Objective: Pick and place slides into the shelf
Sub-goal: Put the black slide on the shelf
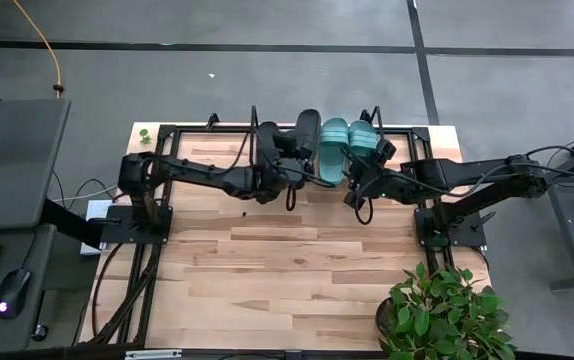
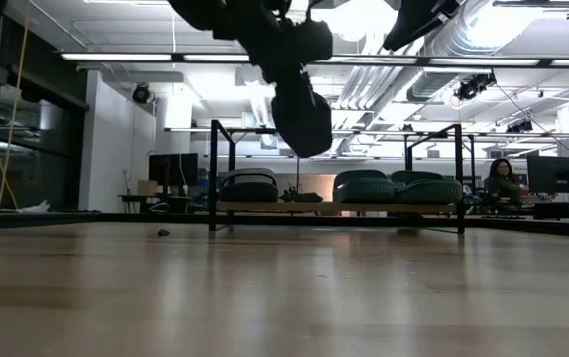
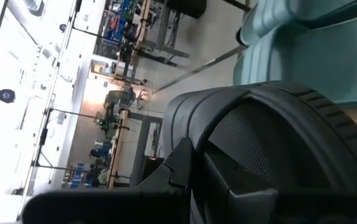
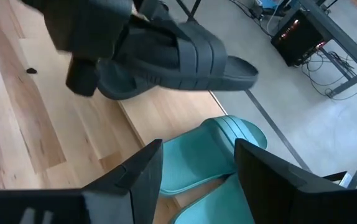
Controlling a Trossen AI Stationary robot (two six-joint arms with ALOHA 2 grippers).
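Teal slides (image 1: 348,148) – two – shelved; left fingers (image 1: 289,170) grip one black slide (image 1: 306,130); right fingers (image 4: 197,165) open.

I work in a big lab room. Up top are shiny pipes (image 2: 483,40) and long lights (image 2: 126,57). At the far right, a person (image 2: 503,180) sits by desks and screens (image 2: 170,169).

Potted plant (image 1: 435,312) at table (image 1: 267,280) corner, person (image 2: 504,182) in bkgd.
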